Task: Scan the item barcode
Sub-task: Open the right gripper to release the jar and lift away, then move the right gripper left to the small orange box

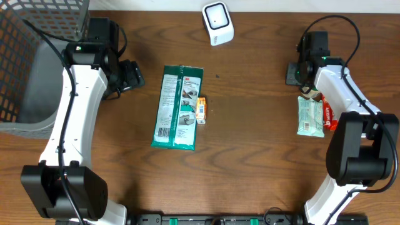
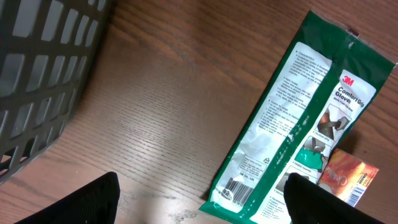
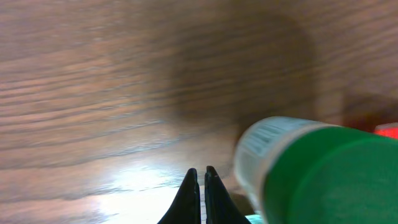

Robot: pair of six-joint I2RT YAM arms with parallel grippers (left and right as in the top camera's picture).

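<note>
Blurred and close, a green-and-white tub (image 3: 298,168) is standing just right of the right hand (image 3: 200,186), its green lid facing up. That hand's two fingers are pressing together on nothing, tips low over bare wood. Under everything, the dark wooden bench (image 1: 250,162) is spreading wide, leaving open room between the two hands and along its near edge. Beside the left hand (image 2: 202,208), on the side away from the packs, a grey wire basket (image 1: 25,62) is standing at the bench's left edge. This hand is gaping wide and holding nothing. Just right of it a green glove pack (image 2: 292,118) is lying flat, its barcode showing at the near corner. Between the hands, by the back edge, a white scanner (image 1: 217,23) is sitting. A small orange box (image 2: 348,177) is resting against the glove pack's far side.
</note>
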